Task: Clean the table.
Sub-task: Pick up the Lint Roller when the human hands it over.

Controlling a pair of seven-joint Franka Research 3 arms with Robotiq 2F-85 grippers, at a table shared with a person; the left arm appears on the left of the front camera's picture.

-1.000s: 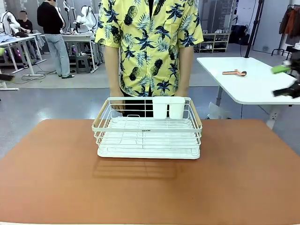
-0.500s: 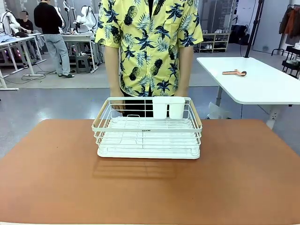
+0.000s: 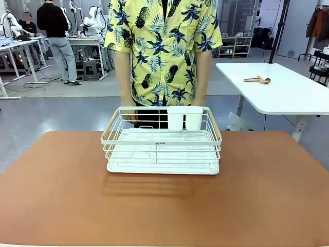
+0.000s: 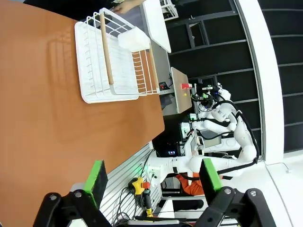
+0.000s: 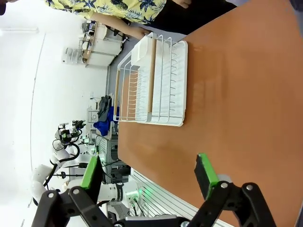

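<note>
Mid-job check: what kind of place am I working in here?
Probably a lab or workshop hall: rows of worktables at the back, a white-topped table with a hand tool, storage shelves, bare grey floor.

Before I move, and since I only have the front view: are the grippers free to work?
Observer: The left gripper is open and holds nothing.
Operator: And the other one?
Observer: The right gripper is open too, and empty.
Operator: Is either one close to the dish rack?
Observer: In the left wrist view, a bare stretch of table lies between the left gripper and the dish rack.
</note>
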